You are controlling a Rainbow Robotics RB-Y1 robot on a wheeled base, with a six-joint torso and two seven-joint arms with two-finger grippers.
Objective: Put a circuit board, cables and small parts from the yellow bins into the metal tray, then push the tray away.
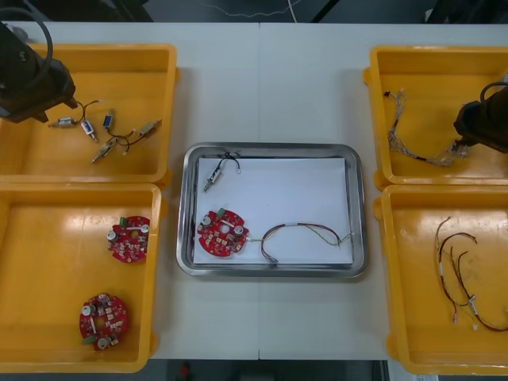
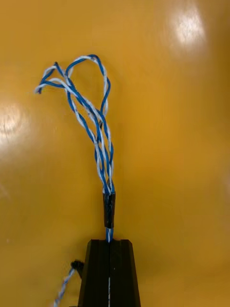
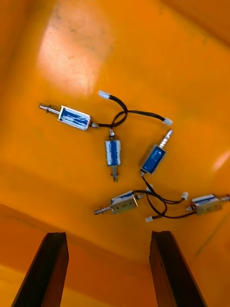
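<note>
At the surface (image 1: pixel 262 87), a blue and white cable (image 2: pixel 98 139) is pinched by the right gripper (image 2: pixel 109 242); the left gripper (image 3: pixel 108 236) is held spread before small metal parts (image 3: pixel 113 152)

Red board (image 1: pixel 222 233), cable (image 1: pixel 295 226), part (image 1: pixel 210 182) in tray (image 1: pixel 274 148)

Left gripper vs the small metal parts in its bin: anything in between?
Nothing. Left wrist view: bare yellow bin surface between the open left gripper and the nearest small metal part.

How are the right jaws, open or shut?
Shut: jaws of the right gripper pinch the twisted blue and white cable in the far right yellow bin.
</note>
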